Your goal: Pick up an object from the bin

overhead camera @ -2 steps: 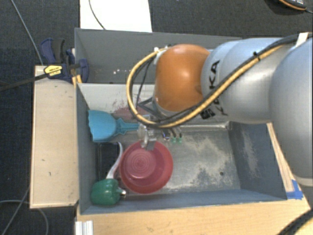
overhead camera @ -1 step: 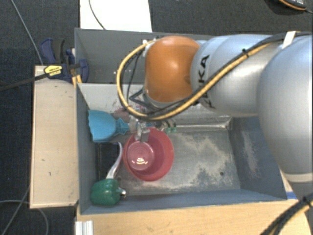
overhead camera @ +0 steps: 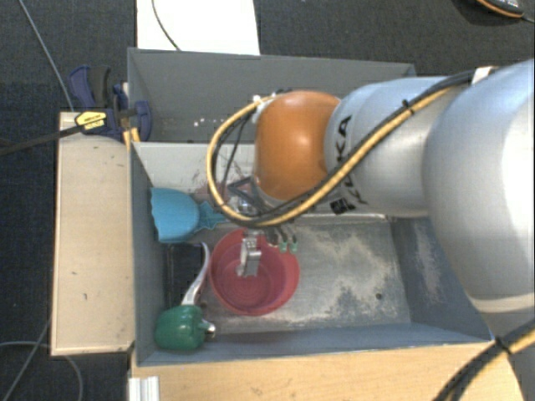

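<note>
My gripper (overhead camera: 249,261) hangs below the arm's orange cover and reaches down into a red round bowl (overhead camera: 253,281) on the bin floor, left of the middle. Its tip stands over the inside of the bowl, near the far rim. A light blue cup-like thing (overhead camera: 174,214) lies on its side just left of the gripper, against the bin's left wall. A green rounded thing (overhead camera: 178,328) sits in the near left corner. From it a thin white curved piece (overhead camera: 199,278) runs up along the bowl's left side.
A flat black thing (overhead camera: 178,274) lies on the floor between the blue cup and the green thing. The arm covers the bin's far right part. Bare, scuffed grey floor stretches right of the bowl.
</note>
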### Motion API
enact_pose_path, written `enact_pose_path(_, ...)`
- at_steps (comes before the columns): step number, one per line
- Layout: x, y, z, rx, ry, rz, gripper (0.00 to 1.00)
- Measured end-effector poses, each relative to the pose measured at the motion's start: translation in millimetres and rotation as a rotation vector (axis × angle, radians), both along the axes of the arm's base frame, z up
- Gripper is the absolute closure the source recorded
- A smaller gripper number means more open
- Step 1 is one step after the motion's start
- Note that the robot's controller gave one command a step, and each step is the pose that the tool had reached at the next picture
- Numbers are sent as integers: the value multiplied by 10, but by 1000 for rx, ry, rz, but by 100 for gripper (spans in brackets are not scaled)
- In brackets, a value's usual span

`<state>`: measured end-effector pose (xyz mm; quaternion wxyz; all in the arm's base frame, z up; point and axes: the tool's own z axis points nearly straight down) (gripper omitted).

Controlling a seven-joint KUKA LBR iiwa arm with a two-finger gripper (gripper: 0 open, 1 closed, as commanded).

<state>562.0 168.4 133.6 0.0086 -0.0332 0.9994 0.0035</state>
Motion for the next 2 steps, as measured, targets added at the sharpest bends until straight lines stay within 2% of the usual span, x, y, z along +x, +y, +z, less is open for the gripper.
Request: enact_pose_path(2, 52, -8, -83, 2, -9, 32, 0)
